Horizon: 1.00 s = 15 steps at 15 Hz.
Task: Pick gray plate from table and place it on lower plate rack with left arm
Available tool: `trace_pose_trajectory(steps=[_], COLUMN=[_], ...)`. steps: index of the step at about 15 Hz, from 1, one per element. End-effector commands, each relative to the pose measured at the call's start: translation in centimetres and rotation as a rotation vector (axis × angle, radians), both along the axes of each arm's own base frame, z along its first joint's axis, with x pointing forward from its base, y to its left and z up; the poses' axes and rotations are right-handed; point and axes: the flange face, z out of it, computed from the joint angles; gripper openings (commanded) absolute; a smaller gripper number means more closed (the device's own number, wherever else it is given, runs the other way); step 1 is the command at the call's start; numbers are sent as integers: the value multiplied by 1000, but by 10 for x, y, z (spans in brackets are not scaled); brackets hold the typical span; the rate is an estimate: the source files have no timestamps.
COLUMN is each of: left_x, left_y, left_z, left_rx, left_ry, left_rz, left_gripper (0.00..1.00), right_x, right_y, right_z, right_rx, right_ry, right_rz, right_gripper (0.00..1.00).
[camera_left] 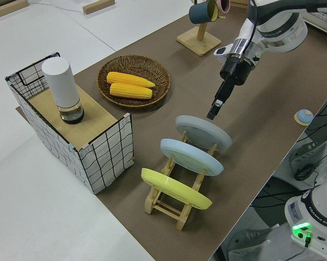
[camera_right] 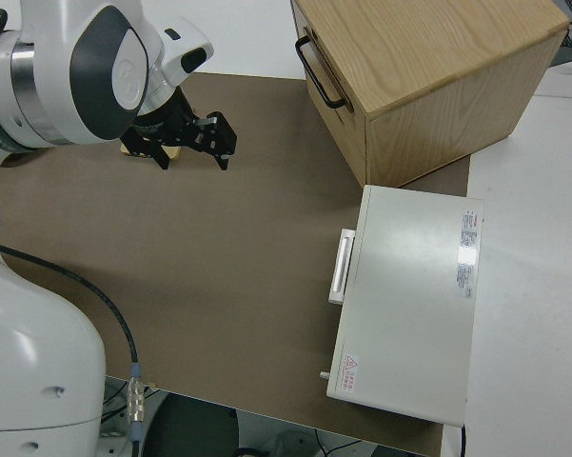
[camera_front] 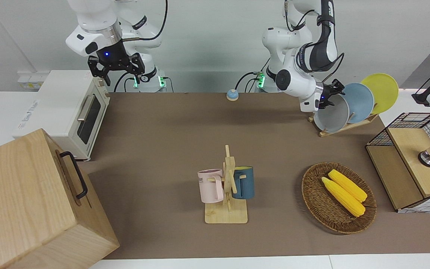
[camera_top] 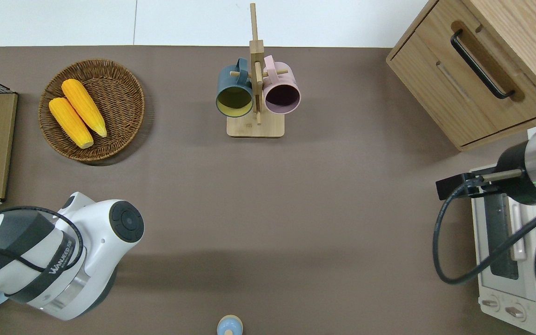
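Parked right gripper, jaws wide. Hung left gripper just over the top rim of the gray plate; its jaws are over half open; could not tell whether they were moving. Stood plate in lowest slot of rack, near the table edge by the robots.

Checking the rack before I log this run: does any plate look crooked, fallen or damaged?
Nothing stands out. The gray plate, blue plate and yellow plate each lean in their own slot of the lower plate rack, evenly tilted, none chipped.
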Motion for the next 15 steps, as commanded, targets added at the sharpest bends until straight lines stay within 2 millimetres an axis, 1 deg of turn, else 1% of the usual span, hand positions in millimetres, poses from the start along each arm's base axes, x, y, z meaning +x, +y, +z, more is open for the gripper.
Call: trace_pose_trajectory(steps=[1,5,7,9,10,11,13,14,15], left_x=[12,29,38,48,50,51,51,51,51], left_y=[-4,-14,-22,-35,-43,-47,-55,-59,-62], left_z=[17,50,73,106,119,130,166,180,189], left_rx=[-31,-162,-241,-352,-418,-462,-587,-673,-756], left_ry=[-37,-48,-77,-133,-131,-124,-94,-87,-79], left_rz=[-4,17,40,74,71,69,42,25,16], left_gripper=[995,995,995,991,991,991,991,991,989], right_x=[-2,-2,-2,-2,-2,-2,-2,-2,-2], right_y=[-1,-1,-1,-1,-1,-1,-1,-1,-1], right_z=[3,3,3,3,3,3,3,3,3], right_rx=[9,9,9,9,9,9,9,9,9], right_ry=[7,7,7,7,7,7,7,7,7], right_rz=[-3,-3,-3,-3,-3,-3,-2,-2,-3], right_gripper=[987,990,987,990,990,990,990,990,990])
